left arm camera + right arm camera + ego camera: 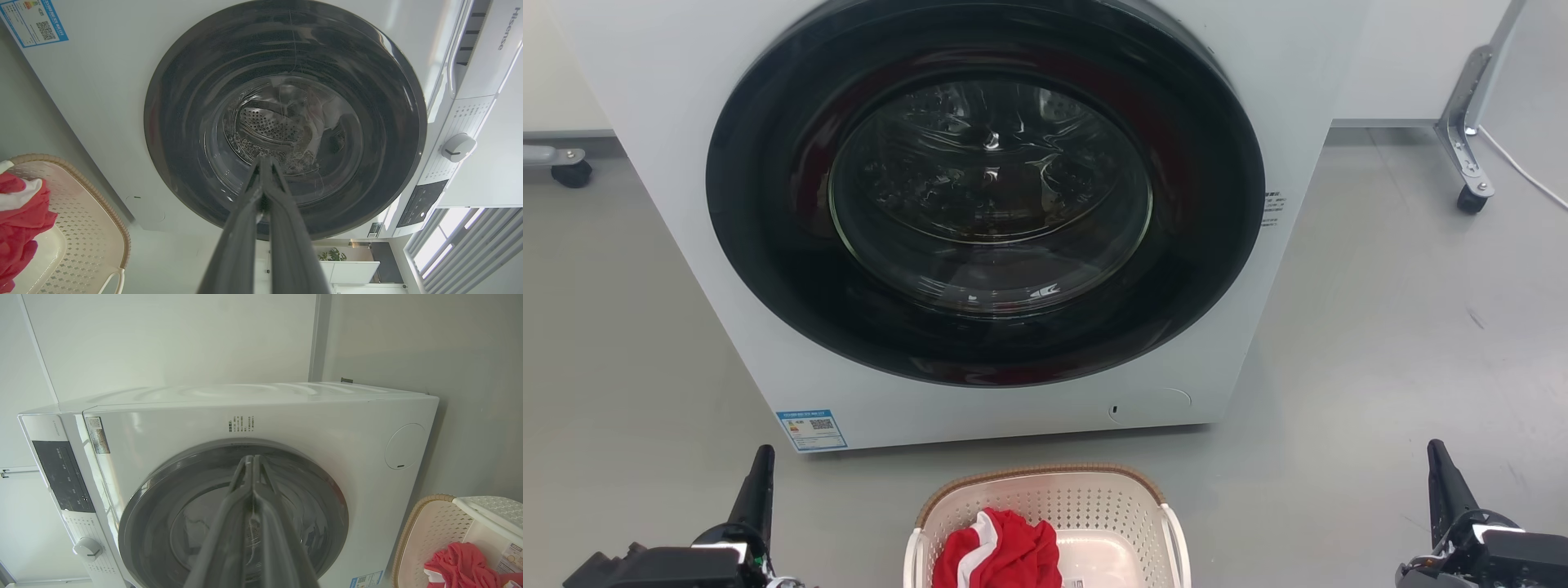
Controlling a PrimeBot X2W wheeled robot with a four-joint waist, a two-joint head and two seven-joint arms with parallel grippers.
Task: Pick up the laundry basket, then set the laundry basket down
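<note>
The laundry basket (1094, 500) is cream-white and perforated with a brown woven-look rim. It stands on the floor at the bottom centre of the head view, just before the washer. A red and white garment (1001, 555) lies inside it. The basket also appears at the lower left of the left wrist view (81, 228) and the lower right of the right wrist view (433, 535). My left gripper (760, 465) is shut and empty, well to the basket's left. My right gripper (1439, 461) is shut and empty, far to its right. In each wrist view the fingers (263, 163) (251, 459) meet at the tips.
A white front-loading washer (686, 245) with a round dark glass door (988, 196) stands close behind the basket. A wheeled metal leg (1466, 163) stands at the back right, another caster (570, 170) at the back left. Grey floor (1380, 343) spreads to both sides.
</note>
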